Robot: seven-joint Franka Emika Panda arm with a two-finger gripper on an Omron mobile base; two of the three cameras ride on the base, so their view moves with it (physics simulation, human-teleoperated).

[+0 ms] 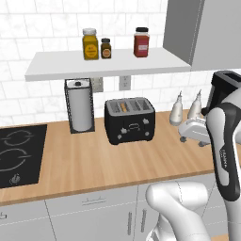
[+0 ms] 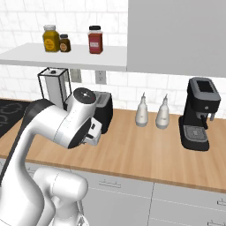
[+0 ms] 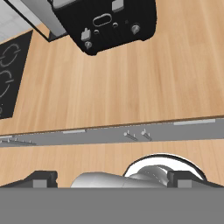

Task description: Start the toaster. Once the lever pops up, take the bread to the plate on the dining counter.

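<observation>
Brightness: all three views were evenly and brightly lit, with no dim corners.
Light source: diffuse and overhead; no lamp was visible.
Shadows: soft and faint; the shelf (image 1: pixel 108 63) cast no visible shadow on the tiled wall (image 1: pixel 37 28), and the toaster (image 1: pixel 129 120) left only a slight dark edge on the surface (image 1: pixel 94 160).
Glare: mild highlights on the arm's white shells.
Sharpness: rendered, crisp throughout, slightly pixelated edges.
Distortion: none noticeable at the edges.
</observation>
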